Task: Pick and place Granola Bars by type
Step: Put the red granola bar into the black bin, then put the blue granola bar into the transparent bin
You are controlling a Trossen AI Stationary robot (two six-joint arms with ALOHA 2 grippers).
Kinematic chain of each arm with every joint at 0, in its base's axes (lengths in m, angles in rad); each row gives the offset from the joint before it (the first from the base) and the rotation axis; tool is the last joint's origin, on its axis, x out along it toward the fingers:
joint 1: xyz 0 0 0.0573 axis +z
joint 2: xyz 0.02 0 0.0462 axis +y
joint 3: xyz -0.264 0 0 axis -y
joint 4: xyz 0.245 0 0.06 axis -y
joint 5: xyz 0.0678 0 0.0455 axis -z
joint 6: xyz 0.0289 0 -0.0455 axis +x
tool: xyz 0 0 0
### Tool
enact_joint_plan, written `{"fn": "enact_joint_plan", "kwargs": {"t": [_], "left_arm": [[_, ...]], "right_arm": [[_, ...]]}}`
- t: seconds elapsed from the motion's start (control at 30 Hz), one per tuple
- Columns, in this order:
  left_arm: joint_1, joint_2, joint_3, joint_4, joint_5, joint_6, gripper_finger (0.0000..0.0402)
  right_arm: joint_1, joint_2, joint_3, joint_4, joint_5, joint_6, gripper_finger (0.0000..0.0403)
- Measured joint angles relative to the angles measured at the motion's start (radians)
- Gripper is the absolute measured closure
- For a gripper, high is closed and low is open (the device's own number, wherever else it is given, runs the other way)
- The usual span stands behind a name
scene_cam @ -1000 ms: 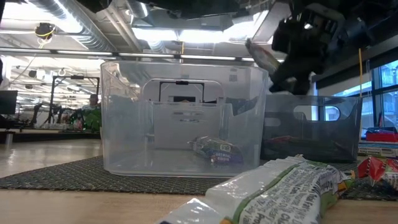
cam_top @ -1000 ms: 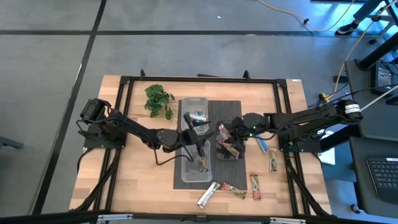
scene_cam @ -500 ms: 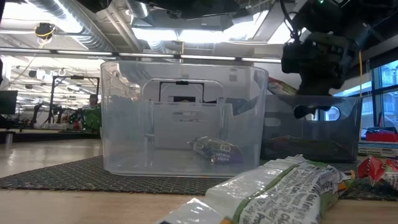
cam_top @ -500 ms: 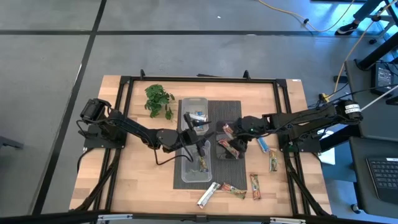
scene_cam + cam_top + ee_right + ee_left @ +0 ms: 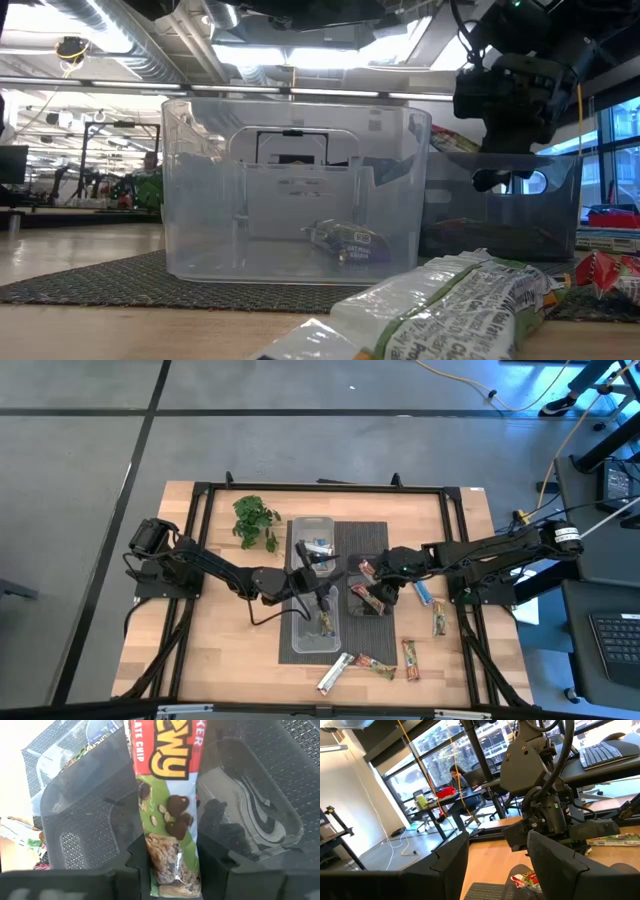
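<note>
A clear rectangular plastic tub [image 5: 313, 585] sits on a dark woven mat [image 5: 368, 538], left of a smaller dark plastic tub [image 5: 366, 596]. A leafy green sprig [image 5: 254, 520] lies behind-left. Several shiny wrapped granola bars [image 5: 372, 666] lie before the tubs.

Grey floor [image 5: 80, 450]; big windows [image 5: 445, 750] (desks beside them); ceiling lights [image 5: 270, 55].

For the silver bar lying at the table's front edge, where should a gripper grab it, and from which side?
Grip the silver bar across its narrow width at mid-length, coming straight down from above. It lies flat and diagonal on the bare table, long sides clear, though a red-green bar sits near one end.
</note>
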Motion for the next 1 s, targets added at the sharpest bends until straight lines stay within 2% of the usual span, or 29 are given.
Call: {"fn": "enact_joint_plan", "kwargs": {"t": [0.43,0.77,0.87,0.93,1.0], "left_arm": [[0.0,0.0,0.0,0.0,0.0,0.0,0.0206],[0.0,0.0,0.0,0.0,0.0,0.0,0.0205],[0.0,0.0,0.0,0.0,0.0,0.0,0.0205],[0.0,0.0,0.0,0.0,0.0,0.0,0.0203],[0.0,0.0,0.0,0.0,0.0,0.0,0.0203]], "right_arm": [[0.0,0.0,0.0,0.001,0.0,-0.038,0.0276],[0.0,0.0,0.0,0.002,0.006,-0.051,0.0205],[-0.009,-0.016,0.001,-0.009,-0.059,-0.05,0.0191],[-0.025,-0.038,0.022,-0.062,-0.127,-0.041,0.0187],[-0.037,-0.068,0.055,-0.125,-0.147,-0.031,0.0186]]}}
